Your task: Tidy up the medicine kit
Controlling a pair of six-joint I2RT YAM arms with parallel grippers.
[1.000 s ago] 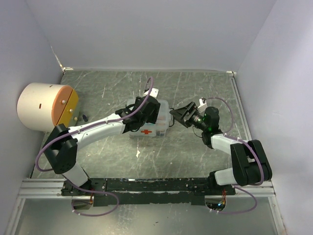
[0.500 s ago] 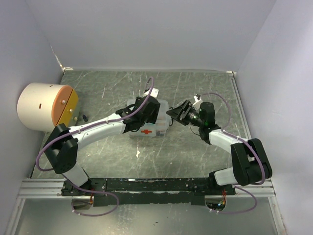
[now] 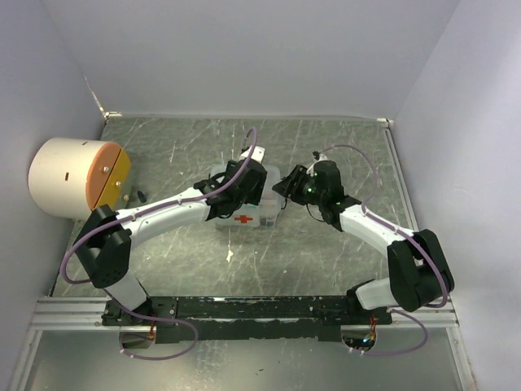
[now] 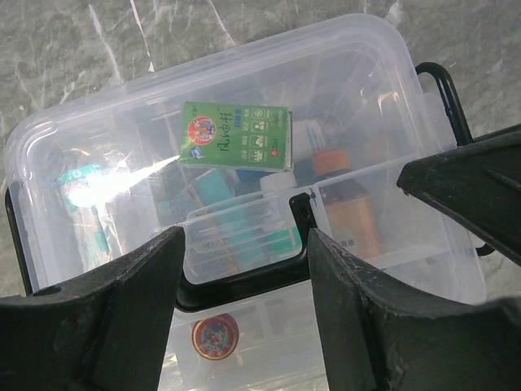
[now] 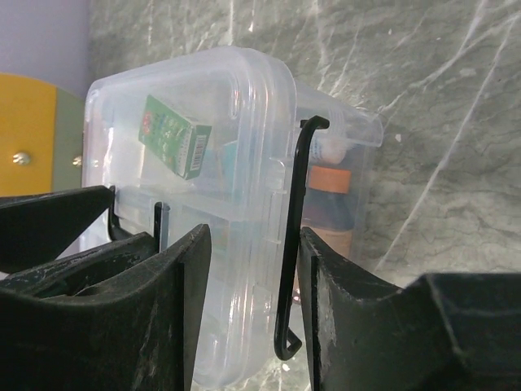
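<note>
The medicine kit (image 3: pixel 262 213) is a clear lidded case with a red cross (image 3: pixel 242 219), lying mid-table. Through its lid (image 4: pixel 244 98) I see a green box (image 4: pixel 236 147), an orange-capped bottle (image 4: pixel 346 204) and a red round tin (image 4: pixel 215 336). My left gripper (image 3: pixel 244 192) hangs over the kit, and it (image 4: pixel 244 248) is open with the black handle (image 4: pixel 244 287) running between its fingers. My right gripper (image 3: pixel 286 186) is at the kit's right end. There it (image 5: pixel 252 240) is open, with the lid's edge (image 5: pixel 260 163) and a black wire clip (image 5: pixel 291 244) between its jaws. The right finger touches the clip.
A big white-and-orange cylinder (image 3: pixel 77 177) lies at the far left by the wall, with a small dark object (image 3: pixel 140 195) beside it. Walls close the table in on three sides. A metal rail (image 3: pixel 244 314) runs along the near edge.
My right gripper has moved left onto the kit's right end, and its jaws have narrowed around the lid edge and clip. The left arm has hardly moved.
</note>
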